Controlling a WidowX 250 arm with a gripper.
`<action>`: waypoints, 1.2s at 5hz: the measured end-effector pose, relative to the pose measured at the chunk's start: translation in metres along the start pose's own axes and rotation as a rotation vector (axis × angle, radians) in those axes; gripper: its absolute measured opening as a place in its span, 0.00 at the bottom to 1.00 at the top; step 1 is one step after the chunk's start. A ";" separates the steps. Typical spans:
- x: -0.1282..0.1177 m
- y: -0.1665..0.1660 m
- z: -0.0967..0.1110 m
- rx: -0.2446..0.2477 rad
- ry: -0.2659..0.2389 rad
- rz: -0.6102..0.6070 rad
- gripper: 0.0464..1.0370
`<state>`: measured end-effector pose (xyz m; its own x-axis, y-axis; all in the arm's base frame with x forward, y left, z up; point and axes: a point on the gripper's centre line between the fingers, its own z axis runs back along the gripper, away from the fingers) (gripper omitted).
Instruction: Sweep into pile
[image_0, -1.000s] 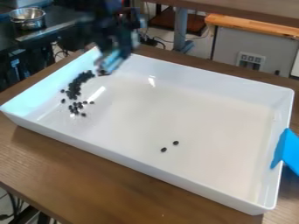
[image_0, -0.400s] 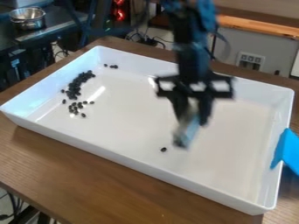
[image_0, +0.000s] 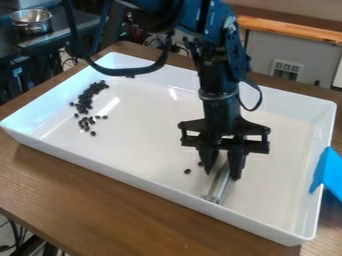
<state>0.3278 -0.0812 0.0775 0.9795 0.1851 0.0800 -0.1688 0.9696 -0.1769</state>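
Beans (image_0: 84, 101): small, black, rounded, mostly in loose cluster, few strays.

1. A brown desk (image_0: 80, 195) with visible wood grain runs across the lower part of the frame, out past its left and bottom edges.
2. At upper left is a dark counter (image_0: 63, 25), with shiny metal cookware (image_0: 31, 22) on it catching bright highlights.
3. At upper right, a light orange-brown wooden edge (image_0: 294, 31) lies above a grey panel (image_0: 267, 55), whose front bears a pale plate with dark openings (image_0: 286, 70).
4. Behind that edge, a darker brown surface (image_0: 300, 15) spans the upper right.
5. In the lower left corner, dark cables (image_0: 12, 245) hang below the desk.
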 end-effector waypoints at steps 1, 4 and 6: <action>0.002 0.019 0.004 -0.002 0.026 0.012 0.34; -0.004 0.102 0.034 -0.028 0.053 0.005 0.34; -0.022 0.111 0.041 -0.061 0.043 -0.043 0.34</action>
<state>0.2831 0.0294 0.0961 0.9897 0.1350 0.0468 -0.1205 0.9648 -0.2338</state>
